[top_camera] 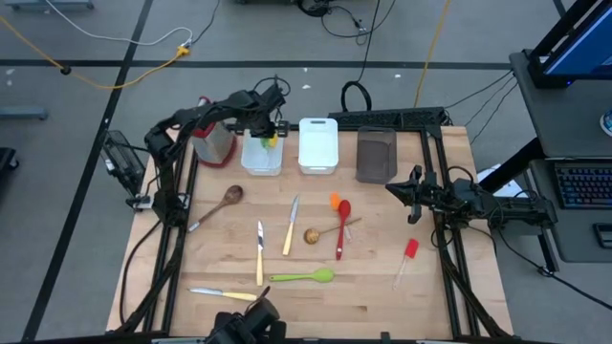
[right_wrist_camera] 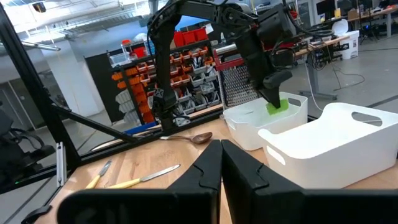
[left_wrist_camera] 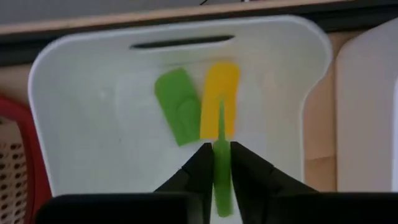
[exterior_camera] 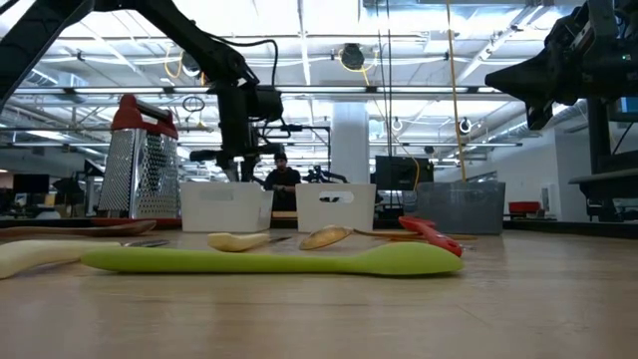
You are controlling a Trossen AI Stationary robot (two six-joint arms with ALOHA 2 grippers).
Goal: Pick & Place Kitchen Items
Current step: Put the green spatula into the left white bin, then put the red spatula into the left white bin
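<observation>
My left gripper hangs over the left white bin, shut on a yellow spatula with a green handle. A green spatula lies on the bin's floor beside it. My right gripper is shut and empty, above the table's right part near the dark bin; its fingers show together in the right wrist view. Other utensils lie flat on the table: a wooden spoon, cream-handled knives, a green spoon, a red spoon and a red spatula. My left gripper pinches the spatula's green handle between its two fingers. The fingers come from above, pointing down into the bin. The spatula hangs below them, yellow blade down, inside the bin's walls. I cannot tell whether the blade touches the bin's floor.
A steel grater with a red top stands just left of the left bin. A second white bin stands between the left bin and the dark bin, along the table's far edge. An orange spatula and another wooden spoon lie mid-table.
</observation>
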